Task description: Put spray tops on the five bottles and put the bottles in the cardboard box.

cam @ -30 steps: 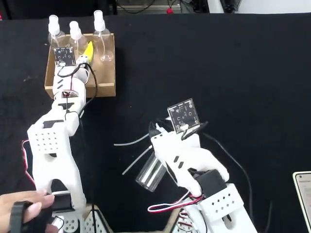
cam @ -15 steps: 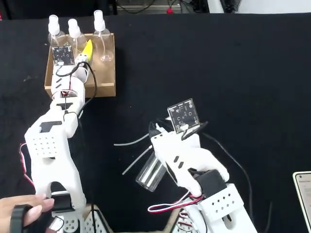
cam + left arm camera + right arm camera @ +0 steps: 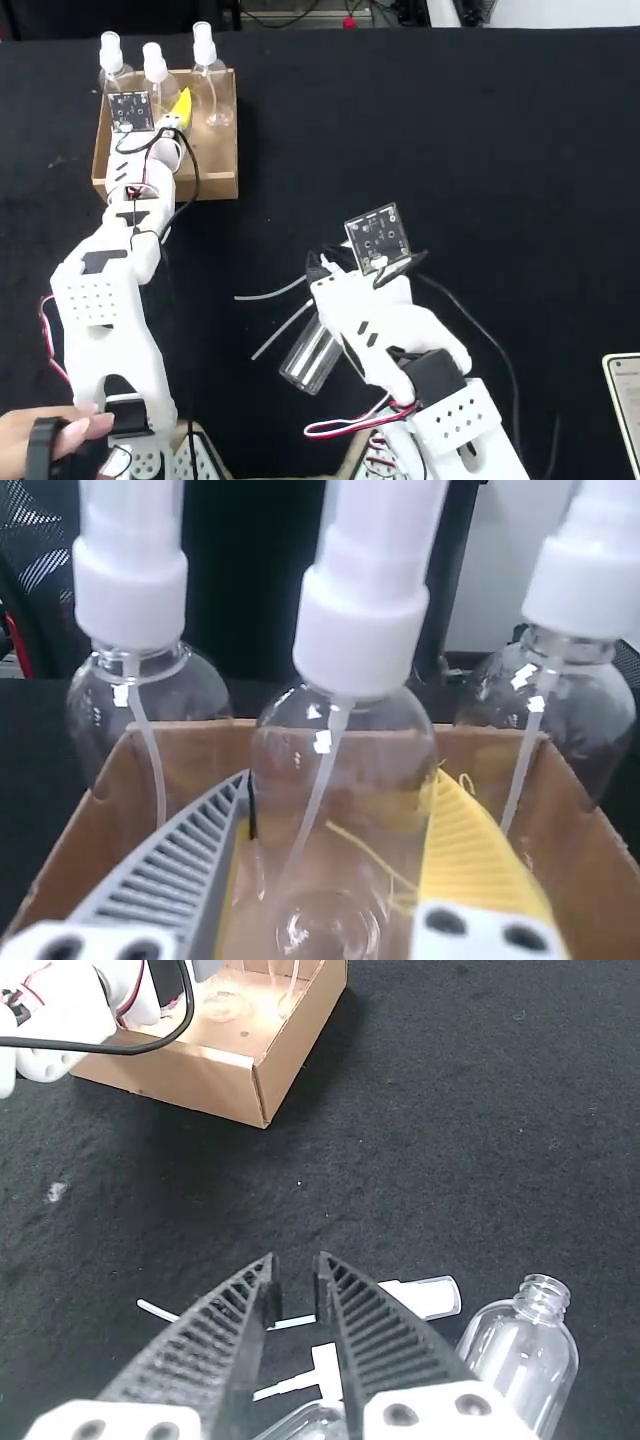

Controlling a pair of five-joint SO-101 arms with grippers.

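Three capped bottles (image 3: 207, 75) stand upright in cardboard box (image 3: 220, 180) | left gripper (image 3: 338, 800) sits astride middle bottle (image 3: 340, 730), clamped or released: cannot tell | two uncapped bottles (image 3: 525, 1345) and loose spray tops (image 3: 425, 1295) lie on table (image 3: 450, 120) by right gripper (image 3: 295, 1270), slightly apart and empty | judged: three of five done, two left to cap and box

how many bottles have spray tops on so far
3, all standing in the box: left bottle, middle bottle between the left gripper's jaws, right bottle. Part of the box is covered, so another could be hidden.
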